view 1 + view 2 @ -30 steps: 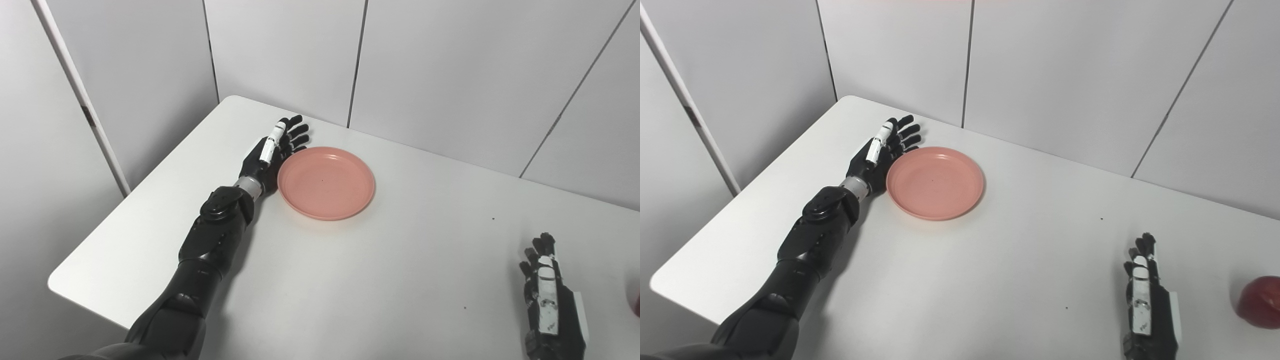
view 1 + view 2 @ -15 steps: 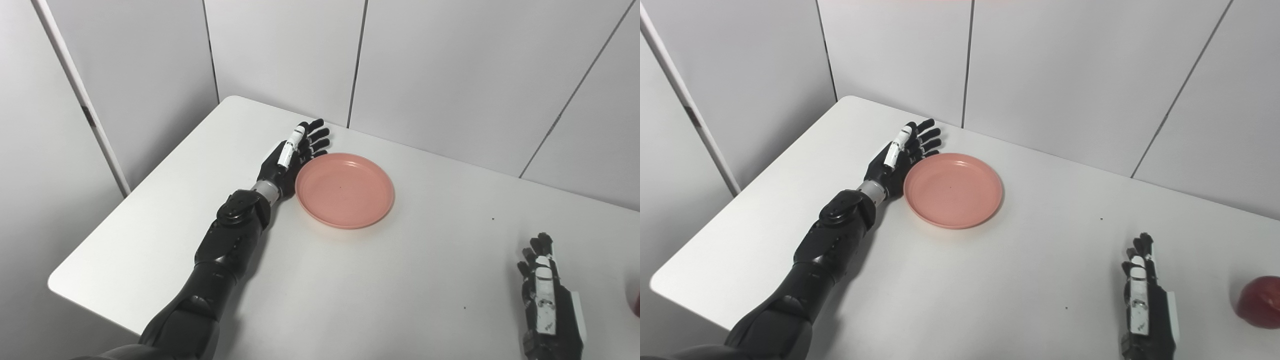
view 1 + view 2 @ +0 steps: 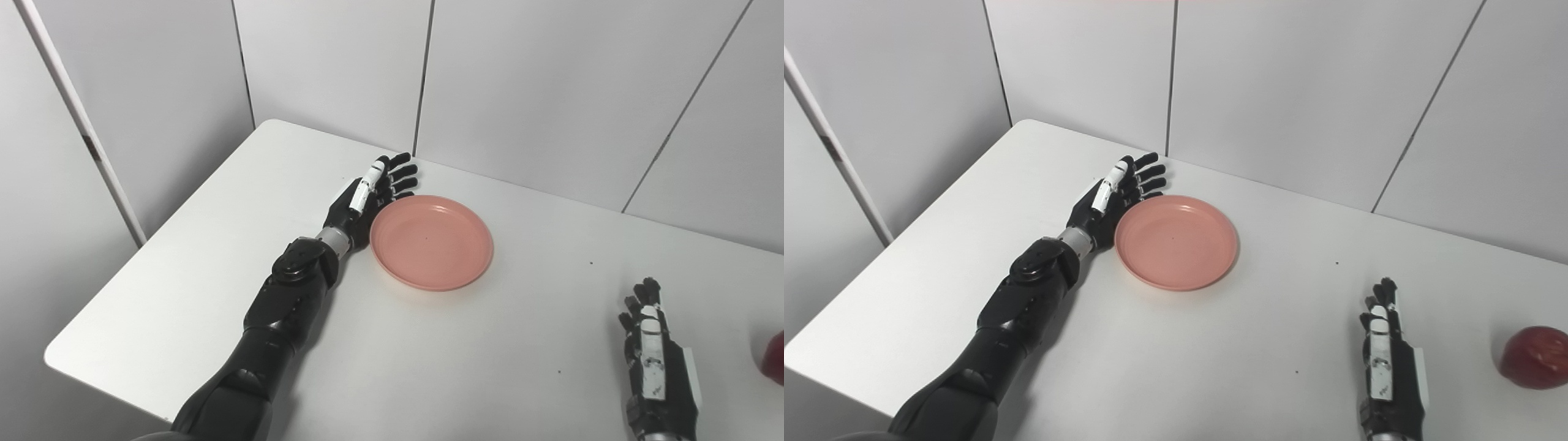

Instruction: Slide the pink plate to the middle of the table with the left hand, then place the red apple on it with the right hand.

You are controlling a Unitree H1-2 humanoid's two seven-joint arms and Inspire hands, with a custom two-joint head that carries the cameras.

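Note:
The pink plate lies flat on the white table, left of centre; it also shows in the right eye view. My left hand is open, on edge, its palm against the plate's left rim. The red apple sits at the table's right side, only its edge showing in the left eye view. My right hand is open with fingers straight, resting near the front right, left of the apple and apart from it.
White wall panels stand close behind the table's far edge. The table's left corner and front left edge are in view. A few small dark specks mark the tabletop.
My left hand has pushed the plate to the right, toward the table's middle. The camera has also shifted a little. My right hand has stayed put.

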